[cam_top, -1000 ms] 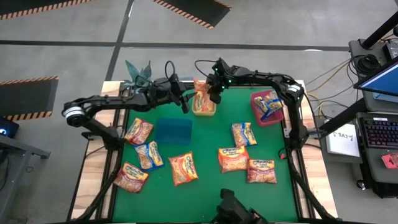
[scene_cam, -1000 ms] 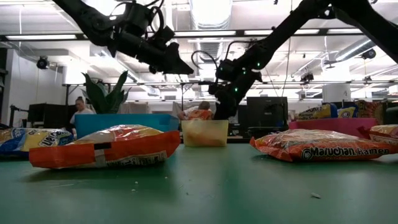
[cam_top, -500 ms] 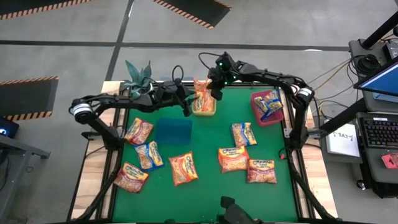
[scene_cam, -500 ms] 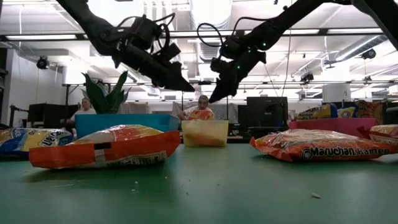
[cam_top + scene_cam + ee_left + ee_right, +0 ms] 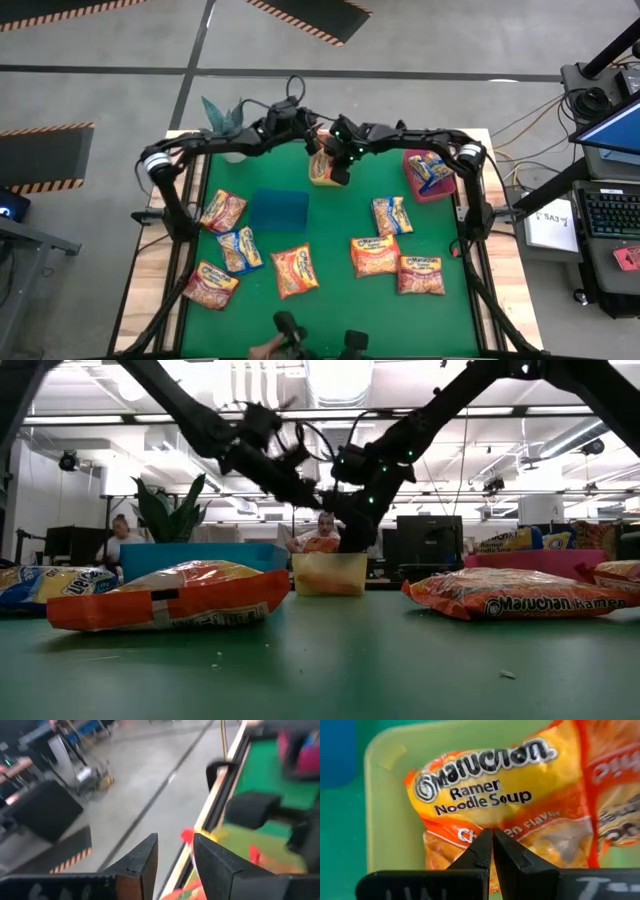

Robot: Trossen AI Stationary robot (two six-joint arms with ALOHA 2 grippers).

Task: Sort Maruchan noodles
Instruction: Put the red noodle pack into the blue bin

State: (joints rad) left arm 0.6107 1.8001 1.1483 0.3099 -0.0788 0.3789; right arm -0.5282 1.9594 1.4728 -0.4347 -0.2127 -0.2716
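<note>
The right gripper [image 5: 491, 837] has dropped from above the yellow bin [image 5: 327, 172] onto the orange packet [image 5: 490, 795] inside it, jaws clenched empty. The left gripper [image 5: 174, 851], slightly parted, has swung over the bin's far edge. Tamping, I judge.

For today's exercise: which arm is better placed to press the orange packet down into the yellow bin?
Probably the right: its tool, shut, hangs directly over the orange packet in the yellow bin; the left tool faces the floor.
</note>
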